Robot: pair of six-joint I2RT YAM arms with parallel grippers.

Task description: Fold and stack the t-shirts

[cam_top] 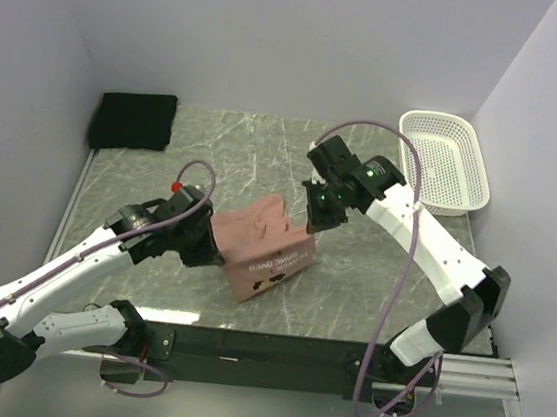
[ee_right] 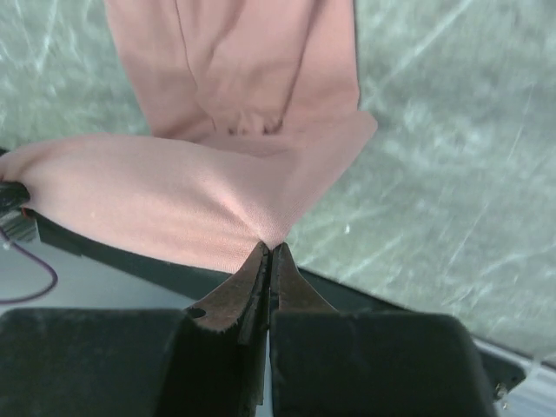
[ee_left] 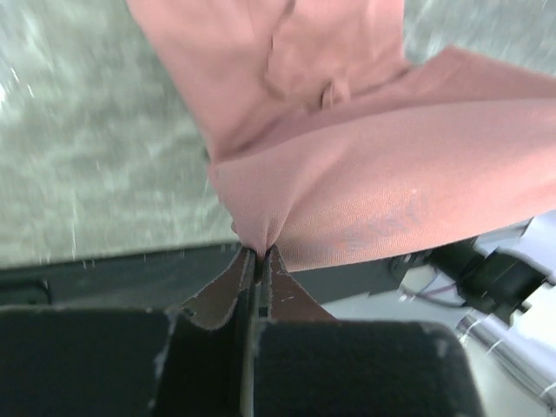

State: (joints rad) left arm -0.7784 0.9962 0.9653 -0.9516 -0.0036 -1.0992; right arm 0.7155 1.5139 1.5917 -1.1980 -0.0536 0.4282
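Note:
The salmon-pink t-shirt hangs lifted between both grippers over the middle of the table, its print and text facing the near edge. My left gripper is shut on its left edge; the wrist view shows cloth pinched at the fingertips. My right gripper is shut on its right corner, with cloth pinched at the tips. The black folded t-shirt lies flat at the far left corner.
A white plastic mesh basket stands at the far right corner. White walls close the table on three sides. The black front rail runs along the near edge. Purple cables loop over both arms.

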